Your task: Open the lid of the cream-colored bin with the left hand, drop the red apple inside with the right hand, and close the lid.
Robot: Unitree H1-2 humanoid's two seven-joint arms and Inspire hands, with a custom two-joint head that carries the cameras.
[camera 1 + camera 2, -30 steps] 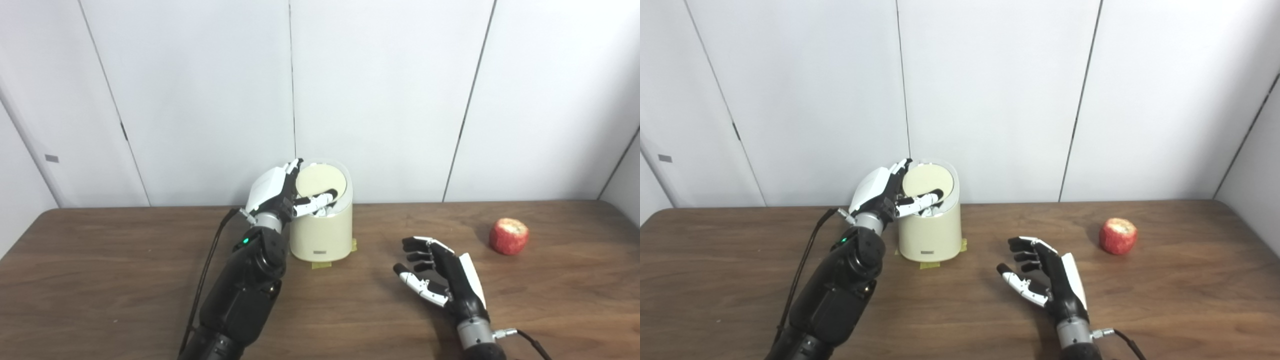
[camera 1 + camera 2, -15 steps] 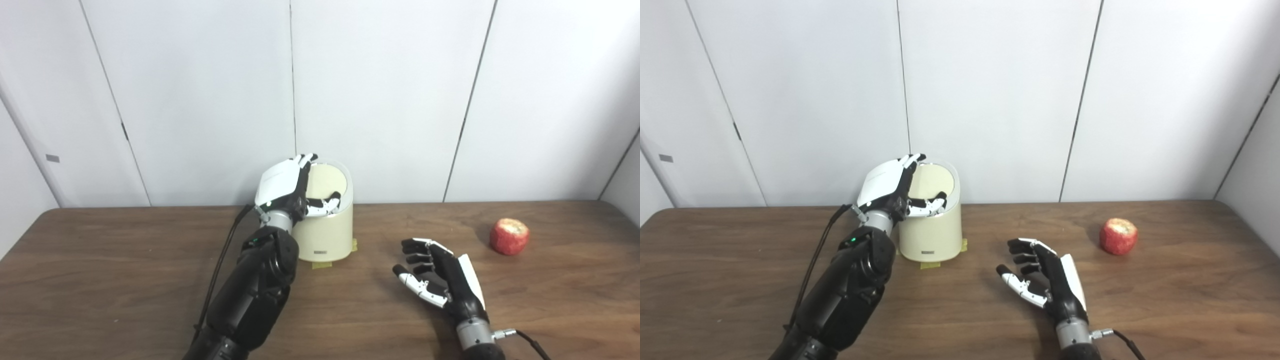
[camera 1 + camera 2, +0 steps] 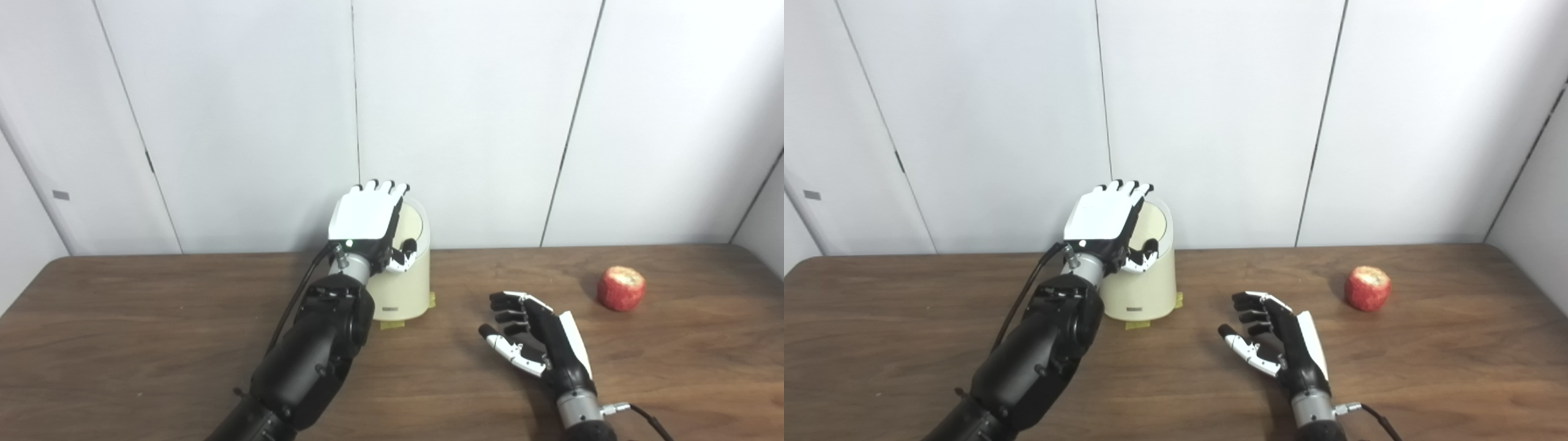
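The cream-colored bin (image 3: 401,288) stands at the back of the wooden table (image 3: 153,343), close to the white panelled wall (image 3: 465,110), with bits of yellow tape (image 3: 392,324) at its base. Its lid (image 3: 409,222) is still shut. The left hand (image 3: 367,223) stands in front of the bin's top, its white back facing the cameras and its fingers extended upward side by side, the thumb (image 3: 404,256) curled at the rim. A second ago that hand lay turned sideways at the bin's left edge, the lid's round face in plain view; now the hand covers most of it. Whether the fingers touch the lid cannot be told, and the bin's inside is hidden. The right hand (image 3: 536,343) is unchanged, just above the table, palm turned leftward, fingers loosely spread and empty. The red apple (image 3: 621,288) sits on the table to the far right, well apart from both hands.
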